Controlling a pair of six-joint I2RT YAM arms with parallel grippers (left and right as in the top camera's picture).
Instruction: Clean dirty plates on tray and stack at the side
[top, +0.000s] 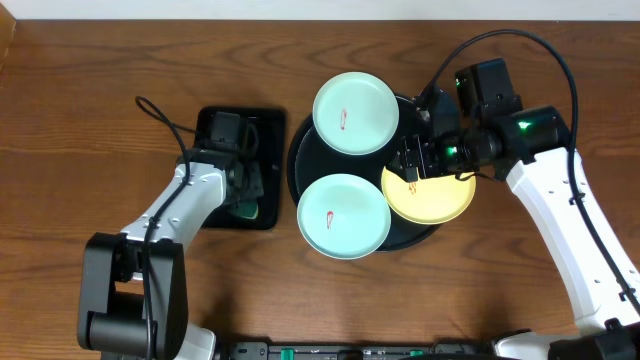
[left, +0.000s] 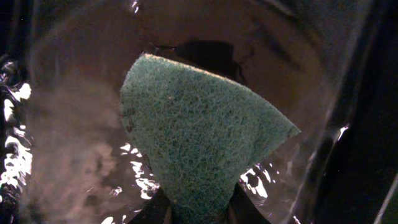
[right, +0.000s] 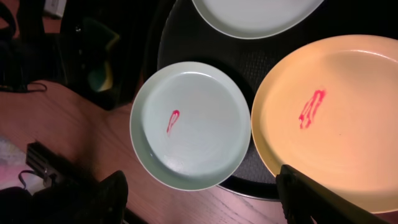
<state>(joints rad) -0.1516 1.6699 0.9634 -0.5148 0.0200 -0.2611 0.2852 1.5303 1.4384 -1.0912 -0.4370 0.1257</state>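
The round black tray (top: 296, 165) holds three plates, each with a red smear. One mint plate (top: 355, 112) lies at the back, one mint plate (top: 343, 215) at the front, overhanging the rim, and the yellow plate (top: 430, 195) at the right. My right gripper (top: 412, 162) hovers open above the yellow plate's back edge. In the right wrist view its open jaws (right: 202, 199) frame the front mint plate (right: 189, 124), with the yellow plate (right: 329, 118) to the right. My left gripper (top: 243, 188) is shut on a green sponge (left: 199, 149) over the rectangular tray.
The small rectangular black tray (top: 212, 125) stands left of the round tray, with the sponge (top: 246, 210) at its front edge. A black cable (top: 160, 115) runs along the left arm to its gripper. Bare wood shows in front of the trays.
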